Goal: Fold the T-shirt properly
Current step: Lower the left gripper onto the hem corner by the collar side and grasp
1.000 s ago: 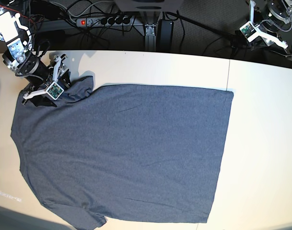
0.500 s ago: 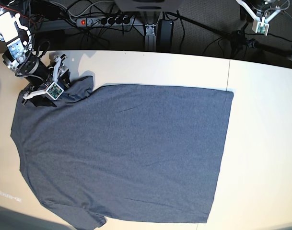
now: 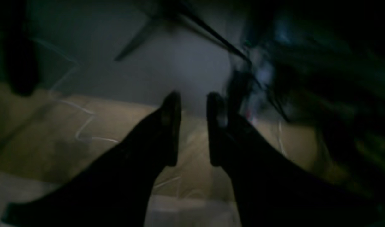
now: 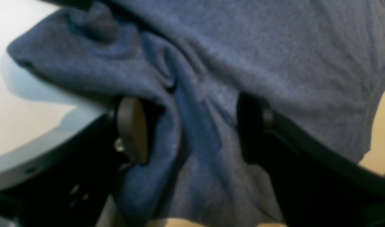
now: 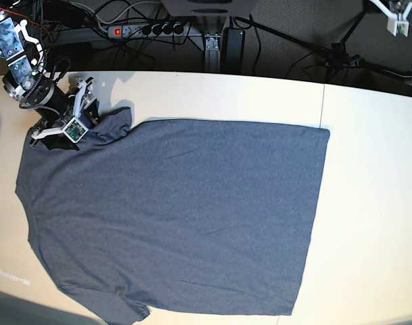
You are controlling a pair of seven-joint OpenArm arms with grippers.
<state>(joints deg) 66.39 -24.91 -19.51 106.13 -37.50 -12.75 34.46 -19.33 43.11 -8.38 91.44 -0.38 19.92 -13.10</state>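
Cream table (image 5: pixel 368 203), 1 seam running across near its right side. 1 blue-grey T-shirt (image 5: pixel 185 217) lies flat on it, plain side up, 1 sleeve bunched at the far left corner.

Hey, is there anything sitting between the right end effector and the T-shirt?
Nothing visible. The right end effector already straddles a bunched fold of the T-shirt at its sleeve, with cloth between the spread fingers; no other object intervenes.
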